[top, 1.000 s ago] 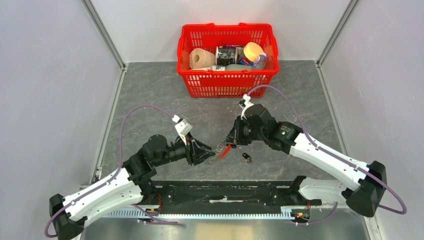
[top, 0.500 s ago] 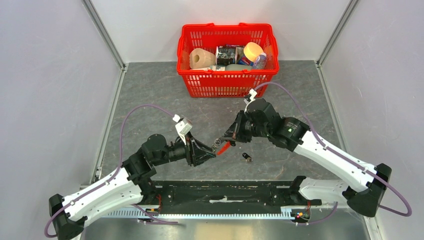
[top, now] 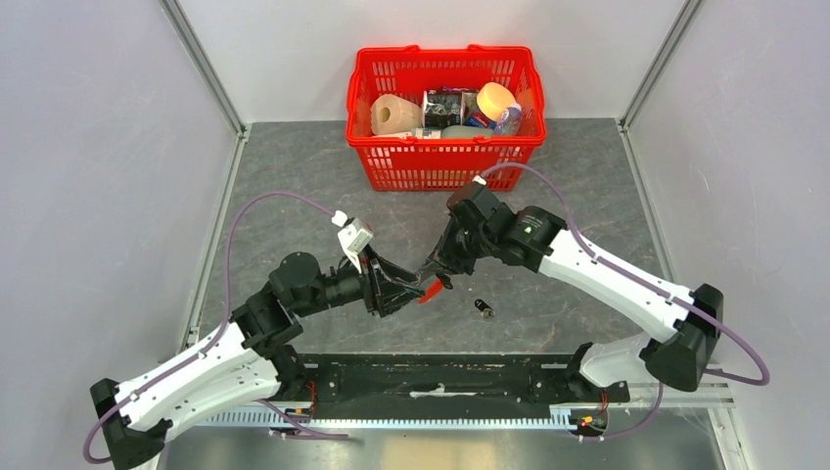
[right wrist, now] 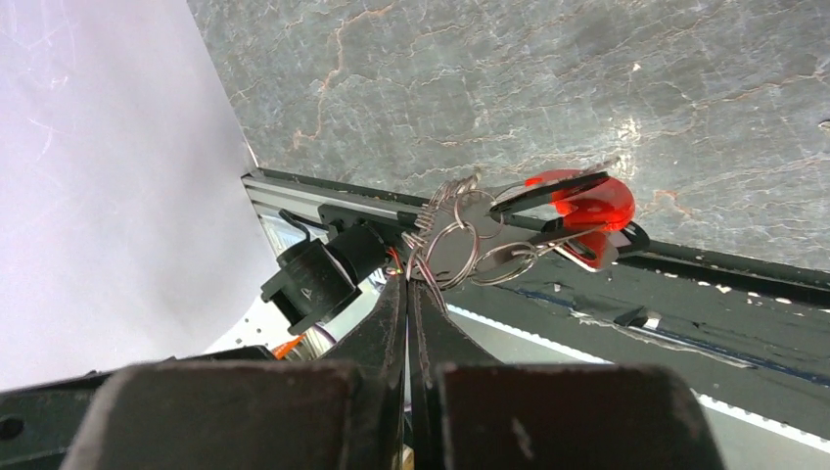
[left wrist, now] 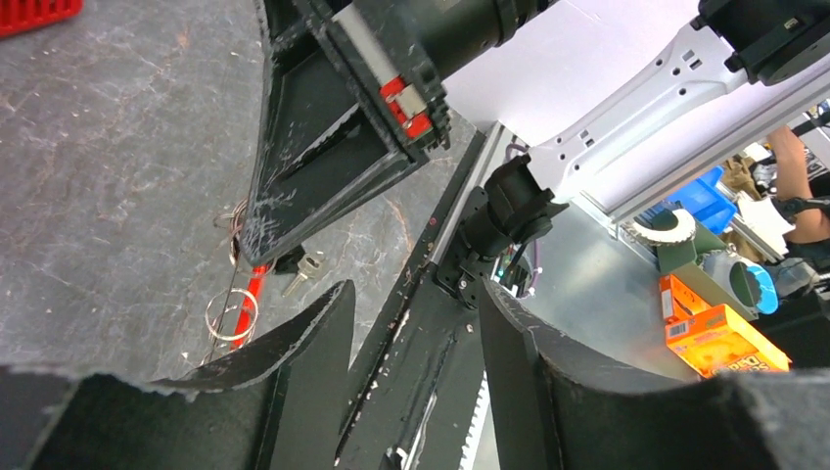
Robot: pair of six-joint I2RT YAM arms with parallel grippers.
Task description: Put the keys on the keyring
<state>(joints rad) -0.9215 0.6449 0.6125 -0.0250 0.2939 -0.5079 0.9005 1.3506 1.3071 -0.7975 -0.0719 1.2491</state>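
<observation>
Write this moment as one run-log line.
right gripper: shut on red-strapped silvery keyring | left gripper: open | small black-headed key: on grey table

The keyring is gleaming: polished metal wire rings, glossy translucent red plastic strap. The keys are showing a dark head, bright metal tip. The worktop is looking matt, stone-veined; the basket at twelve o'clock, glossy plastic.
</observation>
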